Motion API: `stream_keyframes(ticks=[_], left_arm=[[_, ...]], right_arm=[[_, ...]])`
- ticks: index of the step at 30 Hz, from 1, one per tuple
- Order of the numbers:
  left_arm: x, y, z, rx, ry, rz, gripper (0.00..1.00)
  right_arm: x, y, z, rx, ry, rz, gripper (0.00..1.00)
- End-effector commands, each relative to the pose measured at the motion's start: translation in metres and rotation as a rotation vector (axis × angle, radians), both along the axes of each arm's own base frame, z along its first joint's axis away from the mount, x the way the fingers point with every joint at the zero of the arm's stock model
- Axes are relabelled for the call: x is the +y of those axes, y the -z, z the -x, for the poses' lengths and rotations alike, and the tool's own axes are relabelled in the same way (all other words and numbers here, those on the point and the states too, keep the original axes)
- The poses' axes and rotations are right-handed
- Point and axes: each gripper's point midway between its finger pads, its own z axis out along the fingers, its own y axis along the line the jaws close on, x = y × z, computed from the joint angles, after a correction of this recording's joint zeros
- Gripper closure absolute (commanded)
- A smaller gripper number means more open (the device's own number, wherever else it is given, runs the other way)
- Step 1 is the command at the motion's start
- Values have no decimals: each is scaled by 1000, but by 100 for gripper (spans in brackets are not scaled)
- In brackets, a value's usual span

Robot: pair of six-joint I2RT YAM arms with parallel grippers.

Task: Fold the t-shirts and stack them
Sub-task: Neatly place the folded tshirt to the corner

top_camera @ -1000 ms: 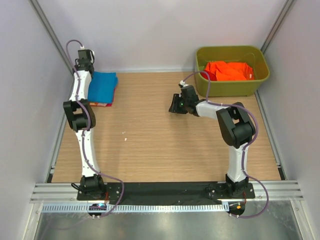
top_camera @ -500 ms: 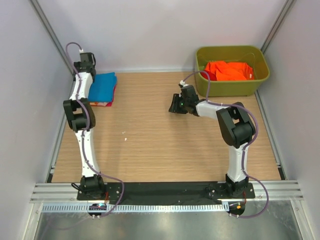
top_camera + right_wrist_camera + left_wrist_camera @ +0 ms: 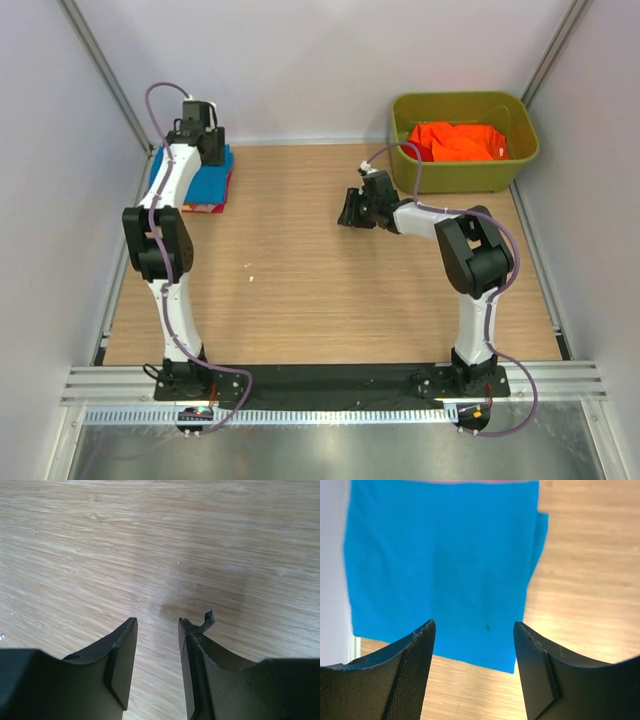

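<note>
A folded bright blue t-shirt [image 3: 207, 180] [image 3: 445, 560] lies at the table's back left, on top of other folded cloth whose red and pink edge [image 3: 203, 208] shows at its near side. My left gripper [image 3: 208, 150] [image 3: 472, 627] hangs open just above the blue t-shirt's far end, with nothing between its fingers. An orange t-shirt [image 3: 457, 141] lies crumpled in the olive-green bin [image 3: 520, 160]. My right gripper [image 3: 347, 214] [image 3: 156, 622] is open over bare wood near the middle of the table and holds nothing.
White walls close in the table on the left, back and right. The bin stands in the back right corner, just behind the right arm's forearm. A small white speck [image 3: 249, 266] lies on the wood.
My left gripper has opened and let go of the blue t-shirt, then shifted to the right above it. The right arm has not moved.
</note>
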Motion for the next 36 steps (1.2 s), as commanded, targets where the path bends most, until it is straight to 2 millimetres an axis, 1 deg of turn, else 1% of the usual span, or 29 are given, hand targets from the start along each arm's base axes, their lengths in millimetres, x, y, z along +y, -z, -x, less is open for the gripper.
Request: stream_keyframes(ticks=[1,2,5,6,7,8,10,11,12,16,18,21,22,25,26,30,33,36], left_arm=[[-27,16,11,42,67,11,34],[-33,26,14,59,85,3,34],[-36,38,19,93,122,-36,34],[-39,47,24,115,133,-44,33],[-39,51,25,118,134,-56,33],[-38,52,23,105,128,-76,32],[-35,66,23,126,128,-106,31],[-29,68,20,127,105,-133,31],[-27,79,20,153,101,-154,30],[-24,87,18,175,106,-233,30],[-14,84,17,171,70,-304,30],[-10,83,15,164,52,-358,30],[-5,80,15,163,33,-387,31],[1,68,14,137,2,-441,32],[3,59,12,116,-4,-456,32],[5,37,12,72,-23,-489,33],[6,25,12,51,-27,-491,34],[6,20,13,42,-27,-489,36]], right_arm=[[4,-42,-5,-87,-11,-48,55],[4,-44,-5,-90,-10,-51,55],[3,-48,-3,-99,-7,-56,55],[3,-49,-4,-102,-5,-57,55],[3,-51,-4,-105,-7,-59,54],[3,-51,-4,-104,-6,-60,54],[2,-50,-4,-105,-4,-58,55],[2,-51,-4,-106,-4,-59,54],[2,-50,-4,-104,-4,-59,55],[1,-49,-5,-102,-3,-56,55],[0,-49,-6,-104,2,-56,54],[0,-49,-7,-105,2,-55,54],[-1,-49,-7,-105,5,-54,55],[-2,-48,-7,-104,6,-53,55],[-1,-49,-7,-103,7,-54,54],[-2,-49,-8,-104,9,-53,55],[-2,-49,-8,-103,10,-54,54],[-2,-48,-8,-101,12,-54,55]])
